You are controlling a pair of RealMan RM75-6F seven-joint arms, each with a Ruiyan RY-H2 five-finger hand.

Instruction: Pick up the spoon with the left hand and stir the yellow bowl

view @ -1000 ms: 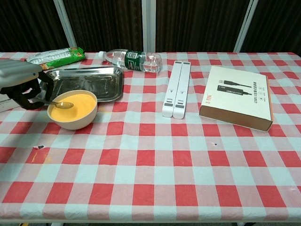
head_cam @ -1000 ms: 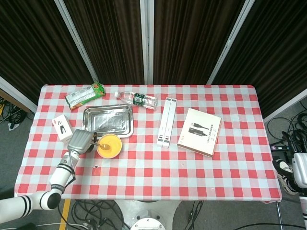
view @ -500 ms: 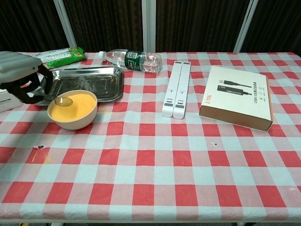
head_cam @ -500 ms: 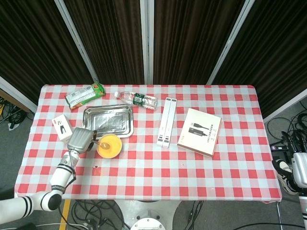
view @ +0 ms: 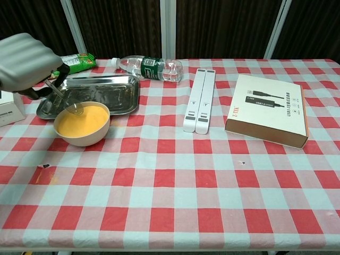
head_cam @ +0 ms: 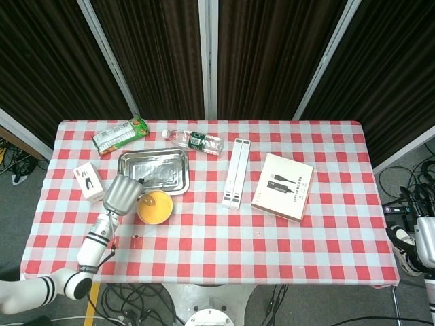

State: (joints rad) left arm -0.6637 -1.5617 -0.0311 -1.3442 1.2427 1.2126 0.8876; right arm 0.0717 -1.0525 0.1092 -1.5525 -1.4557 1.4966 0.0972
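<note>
My left hand [view: 24, 61], smooth grey shell, is clamped on the thin metal spoon [view: 68, 102], its tip dipped in the round yellow bowl [view: 82, 124] beside the shiny steel tray [view: 119, 90]. The checked red-and-white tablecloth [view: 175, 175] lies flat; dark pleated curtains [head_cam: 272, 54] hang behind. I can just see my right hand.

**Left hand raised, gripping; right arm parked**

My left arm [head_cam: 64, 282] comes in from the lower-left corner in the head view, forearm angled up and to the right. Left hand [head_cam: 123, 193] is back-side up, fingers curled down around the spoon [view: 66, 101], held steeply with its handle up. In the chest view the hand [view: 24, 61] fills the upper-left edge. My right arm [head_cam: 425, 248] shows only at the far right edge; its hand is visible there.
</note>
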